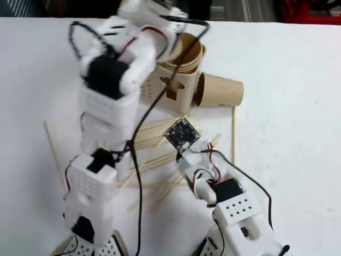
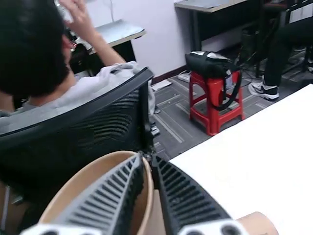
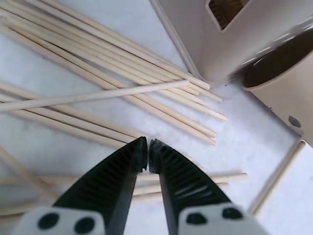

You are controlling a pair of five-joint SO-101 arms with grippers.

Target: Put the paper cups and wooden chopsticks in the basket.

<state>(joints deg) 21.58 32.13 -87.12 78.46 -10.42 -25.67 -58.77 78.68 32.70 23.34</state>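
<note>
Basket (image 1: 186, 95), cup (image 2: 83, 188), chopsticks (image 3: 122, 73) on worktop (image 1: 287, 64).
Left tool (image 2: 146, 164) pinching cup rim at basket; right tool (image 3: 147, 155) closed, empty, over chopsticks at basket's 6 o'clock.

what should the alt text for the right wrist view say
The right gripper, shut, hangs over wooden chopsticks scattered on the white table. Beyond them are a corner of the basket and a paper cup lying on its side.

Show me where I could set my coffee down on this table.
The table's right side, beyond the lone chopstick and the lying paper cup, is bare. Crowded: the middle, with scattered chopsticks beside the basket.
</note>
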